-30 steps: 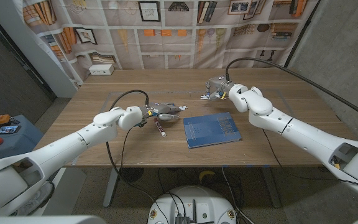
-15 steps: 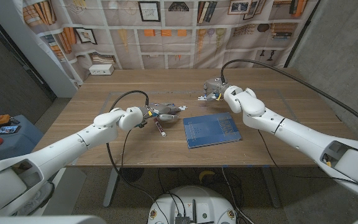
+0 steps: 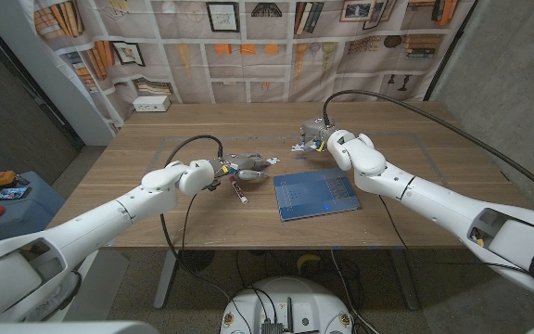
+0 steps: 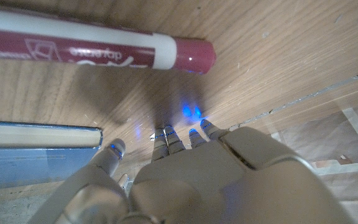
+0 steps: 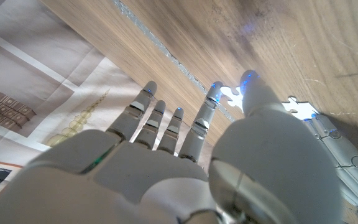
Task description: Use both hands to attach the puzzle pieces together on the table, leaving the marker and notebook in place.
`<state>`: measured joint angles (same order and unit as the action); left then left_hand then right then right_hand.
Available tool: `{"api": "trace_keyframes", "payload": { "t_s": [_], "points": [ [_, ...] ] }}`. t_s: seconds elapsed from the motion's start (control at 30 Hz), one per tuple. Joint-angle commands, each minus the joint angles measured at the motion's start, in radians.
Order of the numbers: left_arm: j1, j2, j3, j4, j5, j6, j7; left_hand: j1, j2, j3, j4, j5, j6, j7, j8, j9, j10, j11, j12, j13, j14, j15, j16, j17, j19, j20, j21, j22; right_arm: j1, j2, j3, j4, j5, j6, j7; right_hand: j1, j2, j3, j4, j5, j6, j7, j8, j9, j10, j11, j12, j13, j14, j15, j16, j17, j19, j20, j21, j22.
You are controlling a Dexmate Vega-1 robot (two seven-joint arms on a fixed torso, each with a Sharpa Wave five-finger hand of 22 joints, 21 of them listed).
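Observation:
My right hand (image 3: 316, 136) is over the far middle of the table, beyond the notebook's far edge. It pinches a white puzzle piece (image 3: 300, 147) between thumb and a finger, low over the wood. In the right wrist view the piece (image 5: 231, 95) shows at the fingertips (image 5: 214, 91). My left hand (image 3: 242, 167) is left of centre, its fingers pointing right, just beyond the marker (image 3: 239, 191). In the left wrist view its fingertips (image 4: 166, 134) point down at the wood. A small white sliver (image 4: 123, 180) shows by the thumb; I cannot tell what it is.
A blue notebook (image 3: 316, 193) lies at the table's middle, right of the marker, with its edge (image 4: 36, 135) near my left hand. The maroon and white marker (image 4: 92, 48) lies on the wood. A white box (image 3: 151, 104) sits at the far left corner.
My right arm has swung left and a little nearer, carrying the white puzzle piece with it. The left hand, marker and notebook have stayed put.

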<state>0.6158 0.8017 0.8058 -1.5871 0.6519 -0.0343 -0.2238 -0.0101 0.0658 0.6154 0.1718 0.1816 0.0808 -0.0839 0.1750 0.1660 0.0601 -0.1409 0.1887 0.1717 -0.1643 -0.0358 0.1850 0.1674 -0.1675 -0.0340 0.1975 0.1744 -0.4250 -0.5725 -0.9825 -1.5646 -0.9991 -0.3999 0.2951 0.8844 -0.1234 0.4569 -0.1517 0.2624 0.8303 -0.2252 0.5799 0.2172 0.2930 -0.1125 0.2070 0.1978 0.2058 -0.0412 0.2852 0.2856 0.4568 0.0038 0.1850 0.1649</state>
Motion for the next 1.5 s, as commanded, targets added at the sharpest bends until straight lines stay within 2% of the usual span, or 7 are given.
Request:
{"api": "trace_keyframes", "payload": {
  "t_s": [0.03, 1.07, 1.5],
  "points": [
    [0.004, -0.005, 0.004, -0.002, -0.008, 0.017, 0.000, 0.014, 0.093, 0.005, -0.009, 0.007, -0.001, -0.001, 0.004, 0.004, 0.007, -0.001, 0.003, 0.000, -0.075, -0.048, -0.001, 0.002, -0.160, -0.040, 0.006, 0.003, 0.019, 0.031, -0.033, 0.028, -0.008, -0.026, 0.007, 0.001, 0.006, -0.004, 0.000, -0.001, 0.008, 0.002, -0.005, 0.002, 0.005, 0.001, 0.000, 0.002, 0.006, -0.005, 0.003, 0.005, 0.000, 0.003, 0.003, 0.003],
    [-0.020, -0.013, 0.018, 0.027, -0.023, 0.005, -0.014, 0.021, 0.096, 0.014, -0.019, 0.008, -0.004, 0.000, 0.003, 0.004, 0.010, -0.001, 0.002, 0.000, -0.065, -0.051, -0.004, 0.000, -0.149, -0.040, 0.008, 0.003, 0.057, 0.101, -0.107, 0.120, 0.001, -0.042, -0.040, -0.001, 0.011, -0.006, 0.000, -0.004, 0.007, 0.002, -0.012, 0.000, 0.011, 0.009, 0.000, 0.002, 0.015, -0.004, 0.007, 0.009, 0.000, 0.007, 0.003, 0.003],
    [-0.027, -0.017, 0.023, 0.037, -0.023, 0.000, -0.014, 0.022, 0.096, 0.017, -0.022, 0.008, -0.002, -0.001, 0.004, 0.004, 0.012, -0.002, 0.002, 0.000, -0.064, -0.051, -0.005, 0.000, -0.147, -0.041, 0.008, 0.003, 0.076, 0.114, -0.137, 0.151, 0.002, -0.033, -0.055, -0.001, 0.012, -0.007, -0.001, -0.005, 0.006, 0.002, -0.014, -0.001, 0.014, 0.009, 0.000, 0.002, 0.019, -0.007, 0.008, 0.011, 0.001, 0.008, 0.004, 0.003]
  ]
}}
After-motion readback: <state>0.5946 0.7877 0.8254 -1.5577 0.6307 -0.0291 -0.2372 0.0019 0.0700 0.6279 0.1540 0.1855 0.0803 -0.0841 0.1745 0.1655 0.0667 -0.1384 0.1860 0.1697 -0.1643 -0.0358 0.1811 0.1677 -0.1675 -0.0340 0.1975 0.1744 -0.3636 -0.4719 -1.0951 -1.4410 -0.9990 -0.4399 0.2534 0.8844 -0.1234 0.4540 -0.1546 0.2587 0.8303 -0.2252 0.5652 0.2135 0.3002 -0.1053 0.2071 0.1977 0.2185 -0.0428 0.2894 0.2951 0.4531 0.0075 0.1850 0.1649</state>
